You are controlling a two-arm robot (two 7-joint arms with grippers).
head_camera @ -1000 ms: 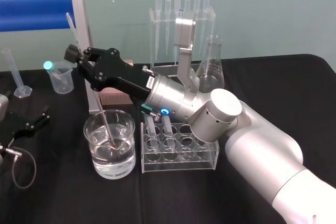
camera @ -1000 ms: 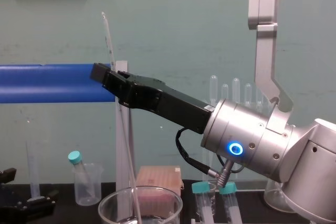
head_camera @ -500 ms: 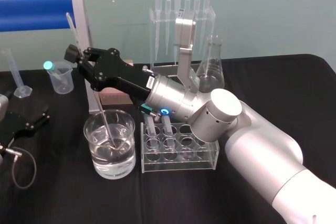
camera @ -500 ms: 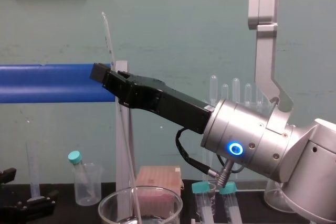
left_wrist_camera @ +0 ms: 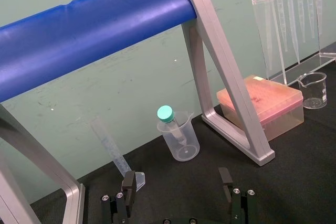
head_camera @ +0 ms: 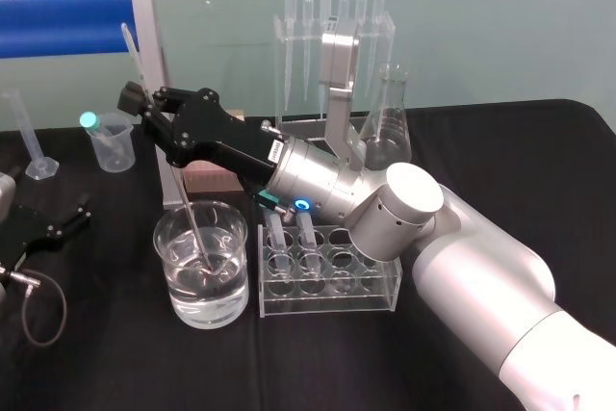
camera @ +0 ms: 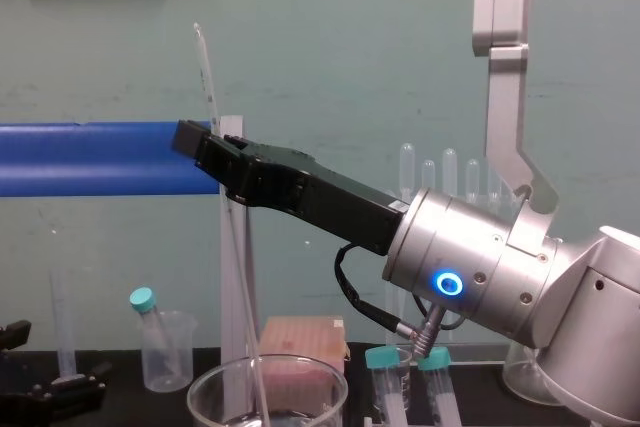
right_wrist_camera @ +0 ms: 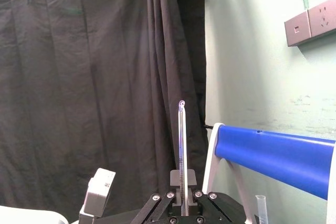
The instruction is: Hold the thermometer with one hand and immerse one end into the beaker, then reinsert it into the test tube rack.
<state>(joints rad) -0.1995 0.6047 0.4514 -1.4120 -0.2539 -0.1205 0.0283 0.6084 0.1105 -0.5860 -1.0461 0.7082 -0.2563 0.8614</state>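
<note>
Nothing had visibly moved since a second before: the right gripper (head_camera: 142, 105) pinched the thermometer (head_camera: 191, 223) partway up between its fingers (head_camera: 128, 99), lower end dipped in the beaker (head_camera: 157, 235), just left of the test tube rack (head_camera: 385, 286). Thin, stiff glass, light but slippery and brittle, it probably wanted a gentle hold and a straight lift. On the black-clothed desk (head_camera: 115, 353), the left gripper (left_wrist_camera: 177, 182) lay parked, fingers spread, before a teal wall.

We see the thermometer (head_camera: 190, 223), a long, thin, clear glass rod, clamped in the right gripper (head_camera: 142, 103). It leans with its top toward 11 o'clock, and its lower tip is under the water in the beaker (head_camera: 160, 238). The wide, clear beaker stands upright at 9 o'clock of the test tube rack (head_camera: 327, 301), just beside it.
</note>
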